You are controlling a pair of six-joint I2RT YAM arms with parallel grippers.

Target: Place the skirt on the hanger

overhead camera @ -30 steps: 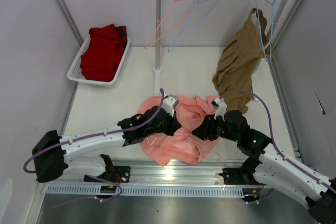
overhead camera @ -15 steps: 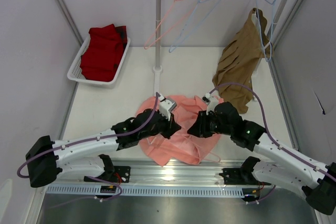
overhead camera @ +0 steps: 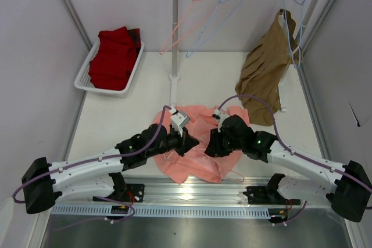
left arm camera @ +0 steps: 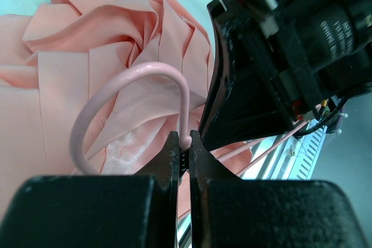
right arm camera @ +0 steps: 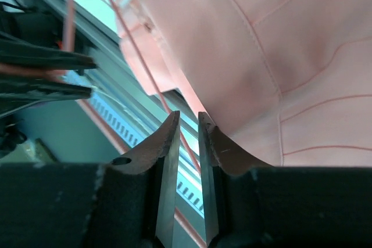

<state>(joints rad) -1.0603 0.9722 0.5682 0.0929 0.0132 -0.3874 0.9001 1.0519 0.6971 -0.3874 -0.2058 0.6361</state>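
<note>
One skirt (overhead camera: 195,166), one held hanger (left arm camera: 139,68), one basket (overhead camera: 87,74)

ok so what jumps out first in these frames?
A salmon-pink skirt lies crumpled at the near edge of the table. The left gripper is shut on the hook of a matching pink hanger lying on it, with the right gripper close beside. Behind, a red cloth fills a white basket at back left and a brown garment hangs at back right.
</note>
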